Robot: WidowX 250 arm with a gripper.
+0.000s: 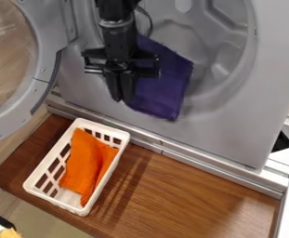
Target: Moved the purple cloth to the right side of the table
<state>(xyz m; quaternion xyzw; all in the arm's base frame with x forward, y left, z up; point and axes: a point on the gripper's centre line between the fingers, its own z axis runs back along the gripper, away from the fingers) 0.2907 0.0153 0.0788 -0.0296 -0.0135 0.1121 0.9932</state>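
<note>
Gripper (123,100) seemingly clenched on purple cloth (163,88), round door (42,46) beside, grey panel (224,132) behind, basket (45,166) with orange cloth (83,160) nearby

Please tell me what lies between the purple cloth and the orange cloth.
In the camera view, a strip of the grey panel, the silvery rail and the white basket's rim lie between the purple cloth and the orange cloth.

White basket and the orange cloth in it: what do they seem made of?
The white basket looks like smooth molded plastic: even rim, regular rectangular openings. The orange cloth looks like soft, matte fabric, from its loose folds; cotton or microfiber, I can't tell.
</note>
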